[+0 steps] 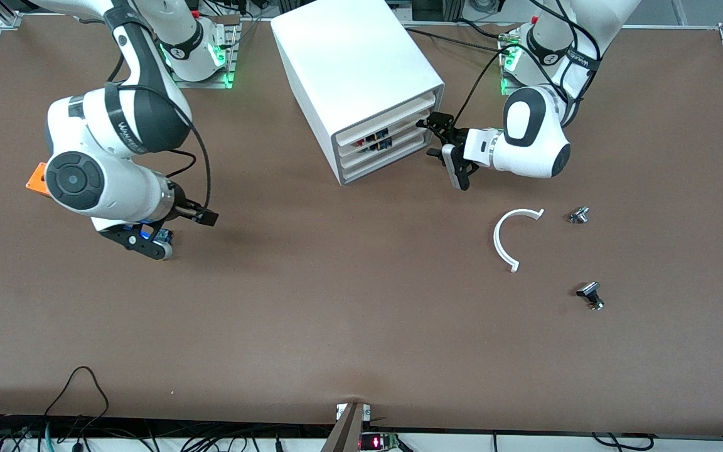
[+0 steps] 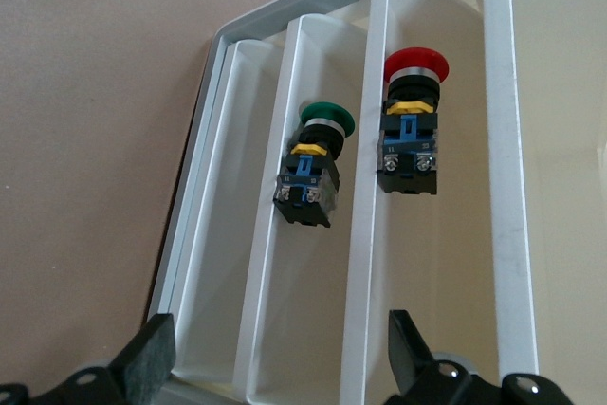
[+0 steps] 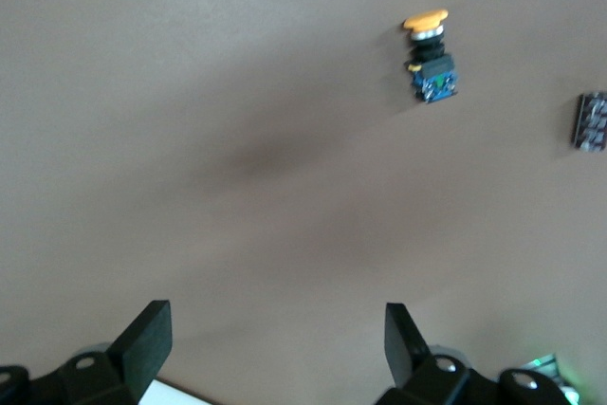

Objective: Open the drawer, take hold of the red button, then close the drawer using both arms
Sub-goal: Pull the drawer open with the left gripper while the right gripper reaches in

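Button point(image 2: 414, 120), red-capped, lying in a drawer point(image 2: 455, 263) before the left hand point(image 2: 275, 353), fingers spread, ungrasped. Right hand point(image 3: 270, 353) spread too, empty, above bare bench point(image 1: 336, 301).

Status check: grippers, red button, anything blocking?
Left gripper open at the cabinet front. Right gripper open, empty, over bare table. Red button in its drawer, nothing blocking.
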Robot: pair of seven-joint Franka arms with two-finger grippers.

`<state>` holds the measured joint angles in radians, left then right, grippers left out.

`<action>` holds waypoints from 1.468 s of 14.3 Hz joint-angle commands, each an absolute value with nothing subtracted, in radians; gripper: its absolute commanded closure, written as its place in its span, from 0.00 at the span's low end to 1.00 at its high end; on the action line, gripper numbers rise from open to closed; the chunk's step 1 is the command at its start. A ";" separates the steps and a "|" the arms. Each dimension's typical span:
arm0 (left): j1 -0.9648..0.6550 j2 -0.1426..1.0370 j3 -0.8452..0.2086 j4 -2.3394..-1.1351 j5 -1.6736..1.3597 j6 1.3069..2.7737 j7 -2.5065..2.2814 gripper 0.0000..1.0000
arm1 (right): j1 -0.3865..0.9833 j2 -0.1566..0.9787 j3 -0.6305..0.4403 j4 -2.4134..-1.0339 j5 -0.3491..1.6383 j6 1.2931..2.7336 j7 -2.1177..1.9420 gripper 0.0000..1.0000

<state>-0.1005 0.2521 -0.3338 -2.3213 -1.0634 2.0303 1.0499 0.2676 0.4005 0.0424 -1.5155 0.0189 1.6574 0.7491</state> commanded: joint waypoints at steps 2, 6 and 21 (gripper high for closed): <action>-0.094 0.250 -0.368 -2.324 -1.097 2.028 1.071 0.01 | 0.313 0.439 0.040 -1.450 0.034 1.655 0.851 0.01; -0.097 0.247 -0.371 -2.332 -1.103 2.028 1.074 0.15 | 0.325 0.478 0.038 -1.372 0.138 1.654 0.935 0.01; -0.087 0.253 -0.407 -2.319 -1.131 2.028 1.081 1.00 | 0.497 0.607 0.038 -1.141 0.207 1.775 1.334 0.01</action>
<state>-0.1002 0.2551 -0.4002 -2.3225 -1.1148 2.0198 1.0683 0.4633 0.5821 0.0433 -1.1892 0.1889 1.7549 1.2676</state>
